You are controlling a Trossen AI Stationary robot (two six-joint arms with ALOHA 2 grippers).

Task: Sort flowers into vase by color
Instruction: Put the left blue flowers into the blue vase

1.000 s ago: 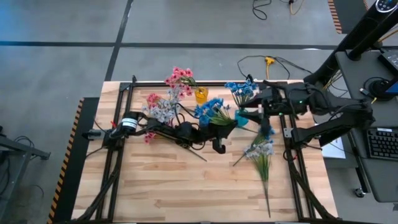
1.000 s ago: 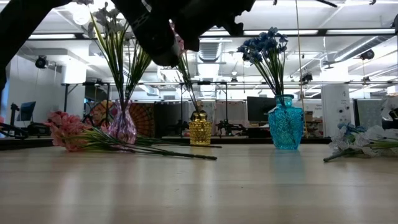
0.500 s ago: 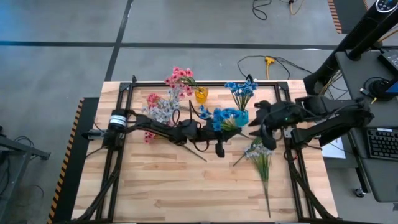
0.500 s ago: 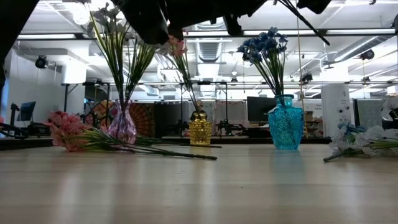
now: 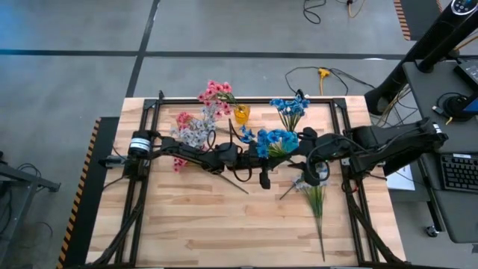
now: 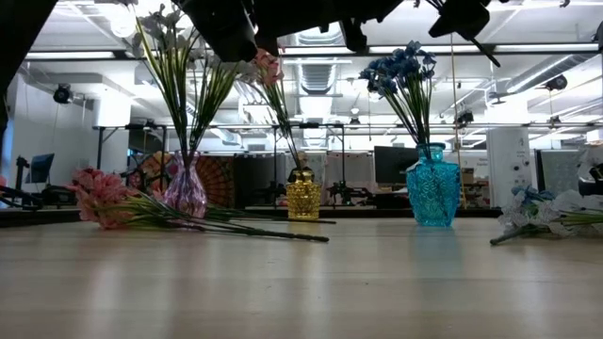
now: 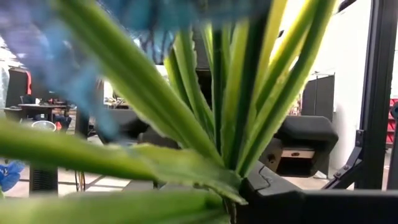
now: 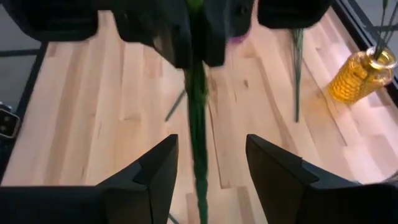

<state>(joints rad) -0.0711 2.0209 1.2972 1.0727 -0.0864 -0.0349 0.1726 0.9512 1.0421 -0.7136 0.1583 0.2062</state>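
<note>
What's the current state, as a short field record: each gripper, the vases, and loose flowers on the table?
left gripper: mid-table, shut on blue sprig
right gripper: open, beside the left gripper
teal vase: blue flowers
purple vase: pale flowers
yellow vase: pink stem
loose flowers: pink bunch lying by the purple vase; pale-blue bunch lying below the right gripper

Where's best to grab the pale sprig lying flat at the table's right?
Grip the pale sprig by its bare stem below the leaves, from straight above, fingers across it: it lies flat, blossoms toward the vases. The open right end effector hovers over them; the left end effector holds a blue sprig.
</note>
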